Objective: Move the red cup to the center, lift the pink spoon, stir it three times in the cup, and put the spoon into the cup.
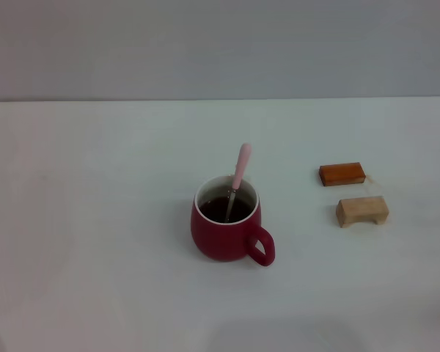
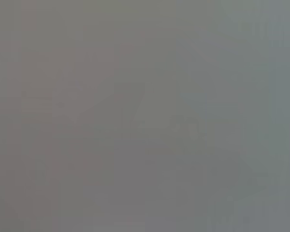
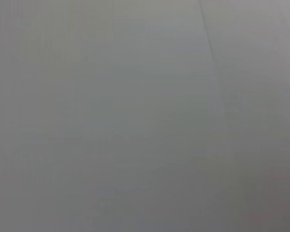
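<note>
The red cup [image 1: 225, 233] stands upright near the middle of the white table [image 1: 95, 220] in the head view, its loop handle pointing to the front right, dark liquid inside. The pink spoon [image 1: 240, 170] stands in the cup, its metal end in the liquid and its pale pink handle leaning on the far rim, sticking up and slightly right. Neither gripper shows in any view. Both wrist views show only a plain grey surface.
An orange-brown flat block [image 1: 342, 174] lies to the right of the cup, and a tan wooden block [image 1: 362, 210] sits just in front of it. A grey wall runs behind the table's far edge.
</note>
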Controlling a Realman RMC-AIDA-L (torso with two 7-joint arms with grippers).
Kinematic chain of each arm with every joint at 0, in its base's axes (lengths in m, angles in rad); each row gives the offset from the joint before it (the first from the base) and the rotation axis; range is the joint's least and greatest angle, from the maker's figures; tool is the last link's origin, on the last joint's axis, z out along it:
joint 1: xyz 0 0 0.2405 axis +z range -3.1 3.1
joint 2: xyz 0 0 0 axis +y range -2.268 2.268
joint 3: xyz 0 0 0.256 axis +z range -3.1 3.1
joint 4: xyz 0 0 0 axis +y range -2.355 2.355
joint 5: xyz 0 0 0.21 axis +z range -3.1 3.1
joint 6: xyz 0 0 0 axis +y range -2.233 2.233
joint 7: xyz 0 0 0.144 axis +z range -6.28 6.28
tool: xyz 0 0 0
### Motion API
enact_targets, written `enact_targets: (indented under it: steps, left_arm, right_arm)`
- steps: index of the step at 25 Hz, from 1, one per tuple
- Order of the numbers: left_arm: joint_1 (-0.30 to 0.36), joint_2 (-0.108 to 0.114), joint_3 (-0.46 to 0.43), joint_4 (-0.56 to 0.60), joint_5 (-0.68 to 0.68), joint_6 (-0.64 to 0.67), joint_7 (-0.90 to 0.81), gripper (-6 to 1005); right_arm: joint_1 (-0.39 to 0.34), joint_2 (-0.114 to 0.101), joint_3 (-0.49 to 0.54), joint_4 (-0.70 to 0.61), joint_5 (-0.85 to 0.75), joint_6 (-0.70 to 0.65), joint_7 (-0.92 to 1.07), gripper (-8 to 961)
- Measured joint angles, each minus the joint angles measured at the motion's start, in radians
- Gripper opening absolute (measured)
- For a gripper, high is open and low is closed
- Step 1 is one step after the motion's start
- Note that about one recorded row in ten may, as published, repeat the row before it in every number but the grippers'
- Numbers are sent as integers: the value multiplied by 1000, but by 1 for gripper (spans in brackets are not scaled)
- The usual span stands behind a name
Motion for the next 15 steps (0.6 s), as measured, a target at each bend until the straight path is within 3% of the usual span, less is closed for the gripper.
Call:
enact_targets:
  steps: [15]
  left_arm:
    - [3, 2, 36, 0, 0, 10, 0, 844]
  right_arm:
    - [15, 1, 8, -54, 0, 21, 60, 687]
